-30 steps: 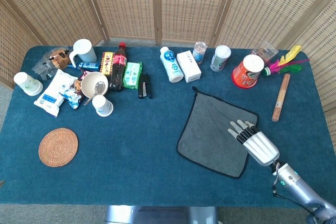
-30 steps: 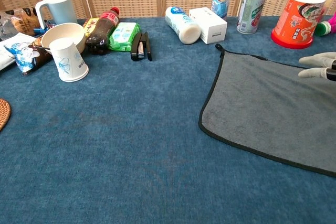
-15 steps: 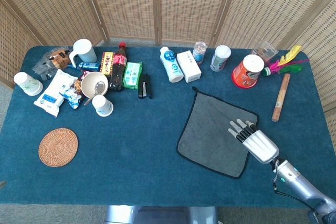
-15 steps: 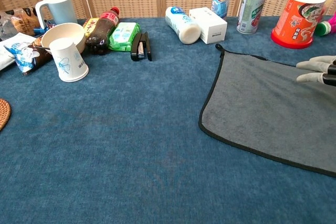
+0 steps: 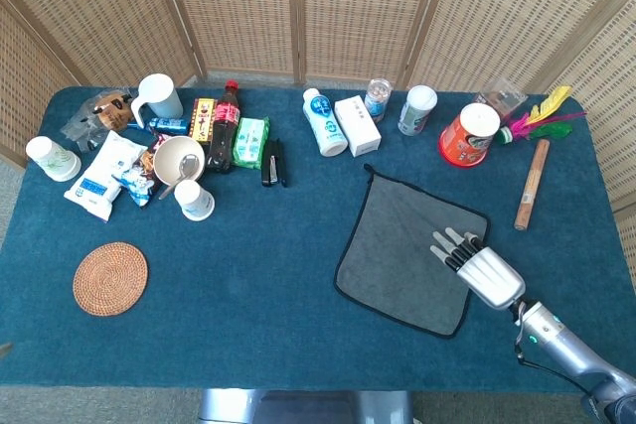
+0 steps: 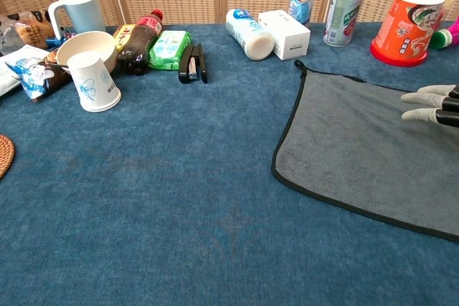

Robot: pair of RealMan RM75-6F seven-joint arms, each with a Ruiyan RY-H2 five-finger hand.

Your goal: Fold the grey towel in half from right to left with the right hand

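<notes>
Right hand (image 5: 479,269) lies over the right part of the grey towel (image 5: 402,250), fingers (image 6: 429,93) straight and apart, holding nothing. That towel is spread flat on the blue table (image 5: 268,275), unfolded. At about one o'clock from it stands an orange cup (image 5: 468,134); at two o'clock lies a wooden stick (image 5: 531,184). Neither view shows the left hand.

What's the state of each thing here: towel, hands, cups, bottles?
grey towel: flat, unfolded, no edge lifted
right hand: over the towel's right side, fingers extended, holding nothing
left hand: not in view
paper cup: upside down
cola bottle: lying down, cap on
white bottle: lying on its side
bowl: upright, spoon inside
mug: upright
</notes>
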